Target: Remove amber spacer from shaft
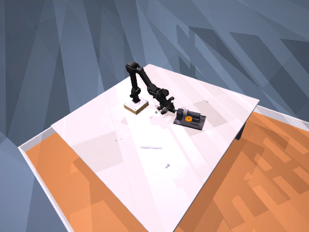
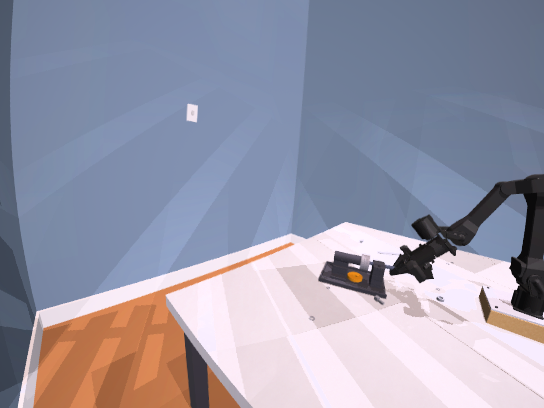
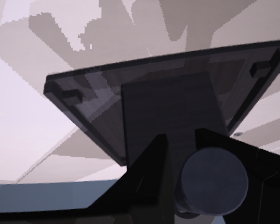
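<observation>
While gripping the shaft (image 1: 175, 110) (image 2: 389, 267) (image 3: 215, 181) in the nearly closed pincer (image 1: 173, 111) (image 2: 394, 270) (image 3: 181, 141), push straight into the housing (image 1: 195, 115) (image 2: 346, 257), clear of the flat-lying amber spacer (image 1: 188, 119) (image 2: 355, 276).

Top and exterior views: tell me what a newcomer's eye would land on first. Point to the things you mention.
Probably the flat orange ring-shaped spacer (image 1: 188, 119) (image 2: 355, 277), bright against the dark rectangular base plate (image 1: 200, 125) (image 2: 327, 278) it lies on. Next, the black jointed robot arm (image 1: 152, 88) (image 2: 484, 212), reaching from its wood-edged mount (image 1: 136, 111) (image 2: 510, 323) toward that plate, its gripper (image 1: 174, 110) (image 2: 392, 270) shut on the slim grey shaft's end.

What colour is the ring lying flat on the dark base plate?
Amber orange; the exterior view shows it best.
</observation>
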`<state>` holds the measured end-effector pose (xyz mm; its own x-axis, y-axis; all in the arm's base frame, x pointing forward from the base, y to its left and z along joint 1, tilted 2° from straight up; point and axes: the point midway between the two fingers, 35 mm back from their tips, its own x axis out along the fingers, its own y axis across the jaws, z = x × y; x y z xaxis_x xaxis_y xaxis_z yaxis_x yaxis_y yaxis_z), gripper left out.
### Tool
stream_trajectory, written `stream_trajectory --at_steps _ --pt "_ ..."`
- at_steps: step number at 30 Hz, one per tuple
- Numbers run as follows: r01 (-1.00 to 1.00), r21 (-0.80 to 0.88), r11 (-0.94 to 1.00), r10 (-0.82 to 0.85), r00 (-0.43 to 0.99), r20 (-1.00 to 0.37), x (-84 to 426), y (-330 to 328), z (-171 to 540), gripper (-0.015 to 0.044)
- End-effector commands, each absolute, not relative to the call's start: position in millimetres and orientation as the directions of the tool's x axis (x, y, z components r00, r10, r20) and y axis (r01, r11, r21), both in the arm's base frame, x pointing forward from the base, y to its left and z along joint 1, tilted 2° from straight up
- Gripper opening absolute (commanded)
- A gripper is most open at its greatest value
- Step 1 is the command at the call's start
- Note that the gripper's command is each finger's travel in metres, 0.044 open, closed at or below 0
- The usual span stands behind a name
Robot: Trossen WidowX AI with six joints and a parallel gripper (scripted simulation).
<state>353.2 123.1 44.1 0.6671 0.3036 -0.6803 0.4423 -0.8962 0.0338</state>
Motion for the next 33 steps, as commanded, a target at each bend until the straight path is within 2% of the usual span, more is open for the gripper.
stream_trajectory --at_steps 1,33 --pt "0.438 0.034 -0.898 0.301 0.670 -0.678 355.3 123.5 44.8 0.0000" --pt "0.438 0.034 -0.898 0.302 0.670 -0.678 363.2 127.3 45.4 0.0000"
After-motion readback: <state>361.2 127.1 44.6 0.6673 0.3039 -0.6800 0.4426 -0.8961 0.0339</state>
